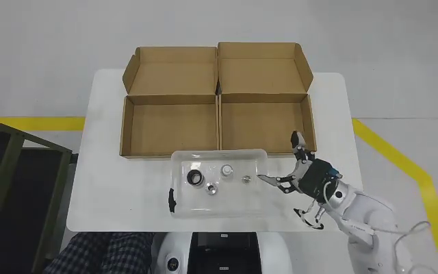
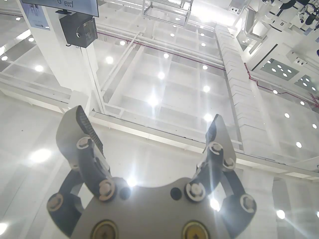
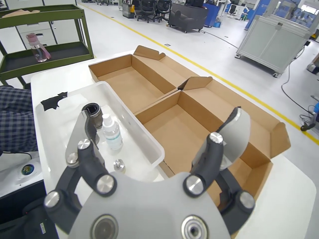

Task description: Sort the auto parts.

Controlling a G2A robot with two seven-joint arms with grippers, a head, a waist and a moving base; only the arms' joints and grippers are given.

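Note:
A clear plastic tray (image 1: 256,205) sits at the table's front with several parts in it: a black linear bearing (image 1: 196,179), a small white spray bottle (image 1: 226,169), a silver bushing (image 1: 212,189) and a small metal nut (image 1: 247,179). My right gripper (image 1: 282,162) hovers open at the tray's right end, in front of the right cardboard box (image 1: 263,127). Its wrist view shows the bearing (image 3: 92,111), bottle (image 3: 112,131) and nut (image 3: 119,165) beyond the open right gripper (image 3: 162,115). My left gripper (image 2: 147,113) points up at the ceiling, open with nothing between its fingers.
Two open cardboard boxes, left (image 1: 170,127) and right, stand side by side behind the tray, lids folded back. A green cart (image 3: 44,50) with a pink bottle (image 3: 37,48) stands off the table's left. A person's plaid sleeve (image 3: 15,118) is near the table's front edge.

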